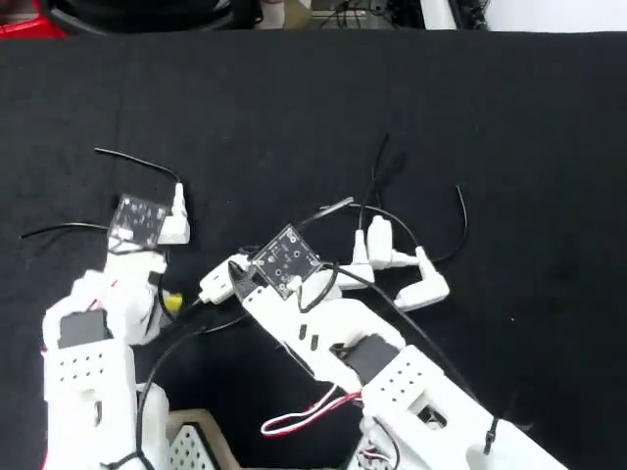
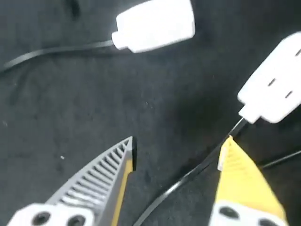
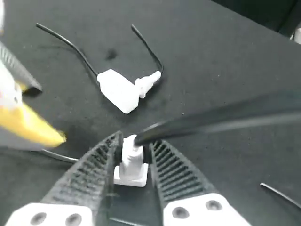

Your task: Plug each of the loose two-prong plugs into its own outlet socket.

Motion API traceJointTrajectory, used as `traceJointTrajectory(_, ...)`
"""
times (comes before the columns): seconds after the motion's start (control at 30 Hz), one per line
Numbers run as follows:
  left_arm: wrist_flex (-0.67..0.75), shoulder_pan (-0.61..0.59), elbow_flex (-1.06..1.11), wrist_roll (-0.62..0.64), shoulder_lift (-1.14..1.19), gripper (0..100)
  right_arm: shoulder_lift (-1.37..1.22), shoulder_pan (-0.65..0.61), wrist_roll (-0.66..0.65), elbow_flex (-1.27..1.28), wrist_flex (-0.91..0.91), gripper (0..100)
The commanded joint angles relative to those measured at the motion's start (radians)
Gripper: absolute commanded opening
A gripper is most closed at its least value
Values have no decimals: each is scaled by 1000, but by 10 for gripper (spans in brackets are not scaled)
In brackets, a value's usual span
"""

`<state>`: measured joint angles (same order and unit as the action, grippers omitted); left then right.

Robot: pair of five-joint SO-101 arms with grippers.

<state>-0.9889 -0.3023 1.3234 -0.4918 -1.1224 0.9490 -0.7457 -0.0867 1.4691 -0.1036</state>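
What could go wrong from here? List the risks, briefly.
1. The right gripper pinches a white plug whose black cable crosses its fingers; it may tug the plug askew.
2. The outlet socket lies loose, the left gripper open beside it, so it may slide under a push.
3. The left gripper's yellow finger sits close to the right gripper: they could collide.

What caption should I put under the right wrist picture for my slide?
Right gripper pinches a white plug, black cord trailing over the dark table.
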Motion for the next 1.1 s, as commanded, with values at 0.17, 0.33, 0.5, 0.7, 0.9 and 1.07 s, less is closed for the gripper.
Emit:
traceJointTrajectory(0.17,81,-27,191,11,-204,289,-314,-11,6,-142,115,11)
traceJointTrajectory(0.33,75,-28,277,11,-358,289,-443,-11,3,-186,173,11)
traceJointTrajectory(0.5,-5,-19,312,8,-499,289,-470,-11,3,-205,180,11)
traceJointTrajectory(0.7,-107,-18,346,8,-664,289,-472,-5,5,-217,180,11)
traceJointTrajectory(0.9,-141,-16,351,8,-697,289,-473,-5,5,-225,183,11)
traceJointTrajectory(1.07,-146,30,351,6,-695,289,-515,-5,5,-237,233,11)
